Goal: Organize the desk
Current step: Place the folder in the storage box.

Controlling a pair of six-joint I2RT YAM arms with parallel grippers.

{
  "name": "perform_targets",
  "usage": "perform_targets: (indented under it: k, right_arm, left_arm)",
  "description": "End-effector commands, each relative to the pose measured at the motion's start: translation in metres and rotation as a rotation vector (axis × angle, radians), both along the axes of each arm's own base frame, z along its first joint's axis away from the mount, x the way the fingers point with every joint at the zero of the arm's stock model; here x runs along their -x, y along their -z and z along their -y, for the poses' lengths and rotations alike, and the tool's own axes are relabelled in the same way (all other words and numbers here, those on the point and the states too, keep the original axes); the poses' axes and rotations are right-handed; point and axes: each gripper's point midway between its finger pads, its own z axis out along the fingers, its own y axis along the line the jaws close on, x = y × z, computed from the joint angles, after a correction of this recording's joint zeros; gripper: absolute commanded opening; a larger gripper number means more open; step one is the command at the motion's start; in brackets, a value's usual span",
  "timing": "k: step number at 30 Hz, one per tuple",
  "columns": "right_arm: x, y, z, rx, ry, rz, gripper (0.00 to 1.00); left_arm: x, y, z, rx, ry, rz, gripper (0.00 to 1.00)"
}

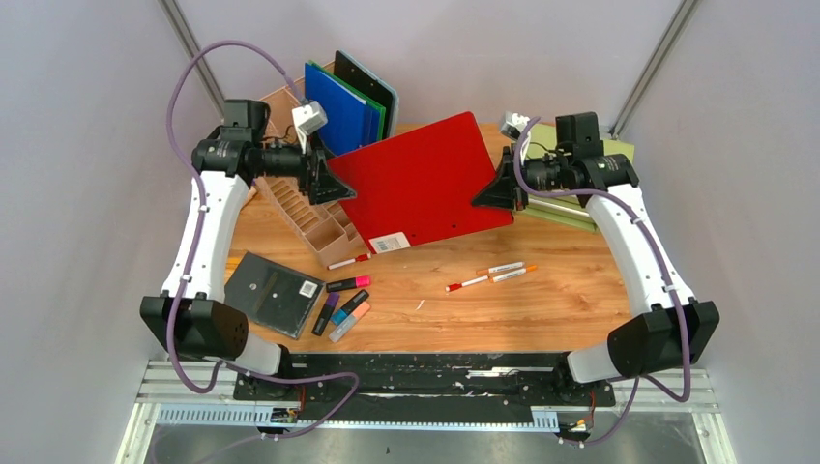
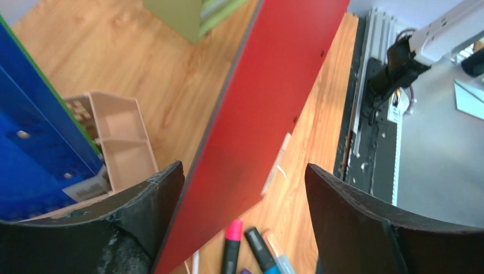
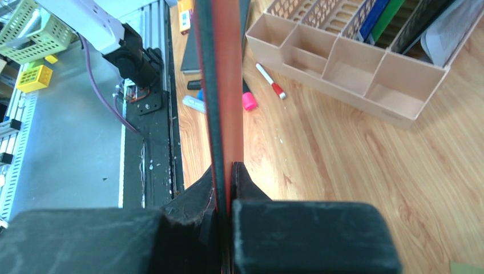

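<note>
Grey walls close in a desk (image 1: 556,309) of light orange-brown wood grain, which fills the middle of the overhead view and has a black metal rail (image 1: 425,372) along its near edge. At the near left of the wood lies a dark grey square pad (image 1: 276,293) with a small white label. Just beside it to the right is a cluster of stubby highlighters (image 1: 343,309), one of them pink-capped.

Behind these stands a beige compartmented plastic organizer (image 1: 319,217), with upright blue binders (image 1: 338,111) slotted in its far end. A thin white marker with a red cap (image 1: 348,261) lies at the organizer's near corner.

The left gripper (image 1: 338,184) reaches in sideways over the organizer. In its wrist view its fingers (image 2: 151,197) stand wide apart. The left edge of a red folder (image 1: 425,179), flat and stiff with a white barcode label at its lower corner, passes between them, close against the left finger but unclamped.

The red folder is tilted above the centre of the desk. Its right edge is pinched in the right gripper (image 1: 495,190), whose jaws are pressed tight on either face of it, as the right wrist view shows.

Near of the folder, a red-tipped pen (image 1: 468,283) and an orange-tipped pen (image 1: 512,274) lie loose on the wood. At the far right, behind the right gripper, sits a small olive-green drawer cabinet (image 1: 566,211).
</note>
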Motion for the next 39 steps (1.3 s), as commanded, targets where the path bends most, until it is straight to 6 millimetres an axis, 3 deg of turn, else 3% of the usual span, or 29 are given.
perform_targets:
  k: [1,2,6,16,20,24,26,27,28,31,33,36,39]
  right_arm:
    - [0.007,-0.002,-0.004,0.044,-0.024,0.064,0.0]
    - [0.01,0.002,-0.007,0.056,-0.035,0.056,0.0]
    - [0.02,0.018,-0.024,0.129,-0.078,0.059,0.0]
    - [0.034,0.021,-0.047,0.218,-0.124,0.096,0.0]
    - [0.034,0.018,-0.049,0.231,-0.121,0.111,0.0]
    - [0.033,0.015,-0.05,0.236,-0.112,0.124,0.0]
    - [0.031,0.014,-0.049,0.24,-0.102,0.128,0.0]
    - [0.03,0.013,-0.048,0.244,-0.094,0.132,0.0]
    - [0.029,0.012,-0.048,0.247,-0.088,0.136,0.04]
    - [0.023,0.007,-0.044,0.259,-0.042,0.148,0.36]
    - [0.015,-0.002,-0.04,0.253,0.023,0.158,0.52]
    - [0.001,-0.02,-0.027,0.206,0.111,0.171,0.63]
    - [-0.011,-0.044,-0.011,0.111,0.165,0.159,0.68]
  left_arm:
    - [0.011,0.014,0.002,-0.158,0.033,0.091,0.9]
    - [0.01,0.014,0.002,-0.179,0.027,0.106,0.95]
    - [0.012,0.014,0.019,-0.222,0.071,0.154,1.0]
    - [0.027,0.025,0.054,-0.26,0.198,0.134,0.95]
    - [0.033,0.029,0.063,-0.245,0.236,0.105,0.78]
    - [0.036,0.026,0.072,-0.21,0.262,0.072,0.53]
    - [0.036,0.023,0.075,-0.189,0.27,0.059,0.25]
    - [0.038,0.021,0.077,-0.179,0.276,0.049,0.16]
    - [0.038,0.018,0.078,-0.169,0.279,0.046,0.03]
    - [0.042,0.013,0.079,-0.148,0.288,0.039,0.0]
    - [0.043,0.01,0.079,-0.133,0.286,0.049,0.0]
    - [0.045,0.001,0.076,-0.073,0.274,0.039,0.0]
    - [0.035,-0.017,0.065,0.021,0.241,0.034,0.0]
